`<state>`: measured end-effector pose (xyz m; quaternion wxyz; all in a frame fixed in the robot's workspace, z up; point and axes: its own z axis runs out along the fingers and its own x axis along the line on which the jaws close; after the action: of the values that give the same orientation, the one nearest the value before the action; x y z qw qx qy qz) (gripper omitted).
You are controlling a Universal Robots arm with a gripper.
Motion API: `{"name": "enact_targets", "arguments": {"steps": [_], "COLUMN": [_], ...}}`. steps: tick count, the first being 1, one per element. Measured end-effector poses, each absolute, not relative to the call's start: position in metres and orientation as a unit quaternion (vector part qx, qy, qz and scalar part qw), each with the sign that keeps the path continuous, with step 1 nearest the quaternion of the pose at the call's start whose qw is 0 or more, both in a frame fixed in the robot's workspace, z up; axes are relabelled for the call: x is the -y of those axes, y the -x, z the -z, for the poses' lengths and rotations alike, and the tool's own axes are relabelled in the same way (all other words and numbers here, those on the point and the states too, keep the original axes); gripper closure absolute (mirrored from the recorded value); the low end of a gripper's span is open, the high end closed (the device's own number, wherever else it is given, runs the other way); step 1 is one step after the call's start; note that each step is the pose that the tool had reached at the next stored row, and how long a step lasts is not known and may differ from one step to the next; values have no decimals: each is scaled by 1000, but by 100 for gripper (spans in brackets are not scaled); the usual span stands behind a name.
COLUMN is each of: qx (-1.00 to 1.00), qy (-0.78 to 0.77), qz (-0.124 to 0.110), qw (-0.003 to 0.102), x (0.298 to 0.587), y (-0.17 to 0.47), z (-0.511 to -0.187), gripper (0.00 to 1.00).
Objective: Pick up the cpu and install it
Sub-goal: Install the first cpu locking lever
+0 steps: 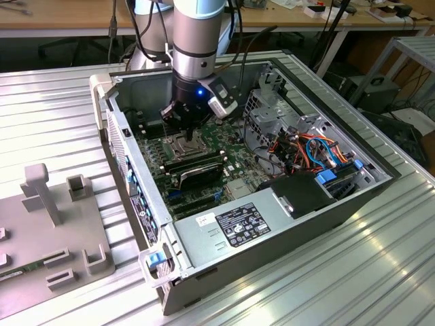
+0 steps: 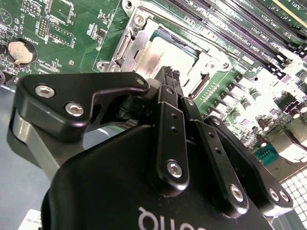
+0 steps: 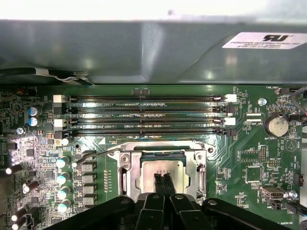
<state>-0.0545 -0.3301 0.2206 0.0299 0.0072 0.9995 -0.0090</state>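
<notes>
Cpu (image 3: 163, 166): flat silvery-tan square (faint print on its face), seated in the metal-framed socket (image 3: 125, 165), made out in both wrist views. Gripper (image 3: 163, 176) is clenched empty, fingertips met over the chip. Power supply (image 1: 238, 227) is taken in by the exterior view, lower centre.

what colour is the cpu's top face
Silvery-tan metallic; the cpu shows best in the first wrist view.

A ribbed silvery aluminium tabletop (image 1: 326, 272), bright with glare, spreads below and around the pincer (image 1: 185, 136), a long pale wooden desk (image 1: 68, 17) runs beyond it over dark floor (image 1: 41, 51), and a grey metal-framed side table (image 1: 414, 51) stands off to the exterior view's right of it.
</notes>
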Motion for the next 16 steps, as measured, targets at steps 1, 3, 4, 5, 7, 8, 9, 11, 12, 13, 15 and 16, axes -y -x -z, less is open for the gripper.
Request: {"name": "enact_targets", "arguments": {"steps": [1, 3, 4, 5, 7, 8, 9, 11, 12, 13, 15, 16], "qx": [-999, -999, -999, -999, -999, -999, -999, -999, -999, -999, -999, -999], "qy": [-7, -7, -7, -7, -7, -7, -7, -7, -7, -7, -7, -7], "qz": [9, 9, 9, 9, 9, 9, 9, 9, 9, 9, 9, 9], "qw": [30, 30, 30, 30, 30, 30, 30, 30, 30, 30, 30, 30], "x": [330, 330, 330, 330, 330, 330, 330, 330, 330, 330, 330, 330], "y": [55, 56, 57, 58, 58, 58, 59, 61, 63, 64, 67, 69], "z": [-221, -221, -221, -221, -221, -221, -221, -221, -221, -221, -221, -221], "gripper": [89, 89, 89, 89, 89, 89, 89, 89, 89, 89, 89, 89]}}
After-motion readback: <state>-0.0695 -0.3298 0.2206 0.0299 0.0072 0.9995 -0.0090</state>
